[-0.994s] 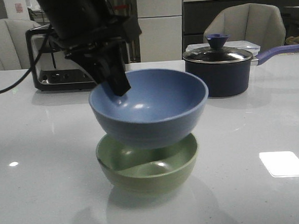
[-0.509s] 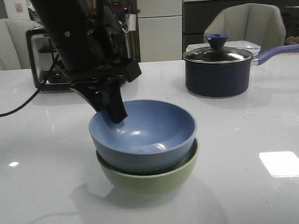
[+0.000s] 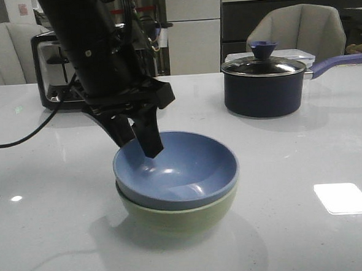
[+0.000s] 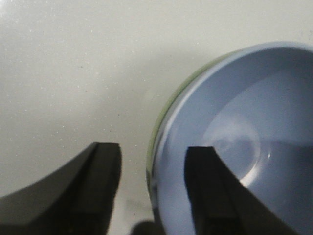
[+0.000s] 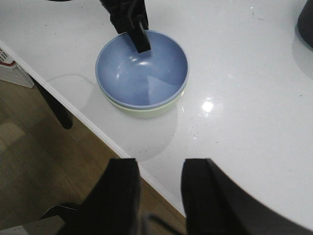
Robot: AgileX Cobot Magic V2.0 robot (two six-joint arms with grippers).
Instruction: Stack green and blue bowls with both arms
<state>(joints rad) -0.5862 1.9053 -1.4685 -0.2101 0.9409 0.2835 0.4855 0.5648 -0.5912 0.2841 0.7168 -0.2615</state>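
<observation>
We see the blue bowl [image 3: 177, 169] nested in the green bowl [image 3: 174, 217], its rim between our left gripper's [image 3: 137, 141] spread fingers; right gripper [image 5: 159, 188] spread.

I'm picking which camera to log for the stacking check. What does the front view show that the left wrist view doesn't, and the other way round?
Only the front view shows the dark saucepan with its lid, the toaster behind the arm, the chairs, and the whole stack on the table. Only the left wrist view shows the left gripper from above, its jaws apart astride the blue bowl's rim, one finger inside and one outside. Both show the blue bowl nested in the green bowl, of which the wrist view catches just a sliver.
</observation>
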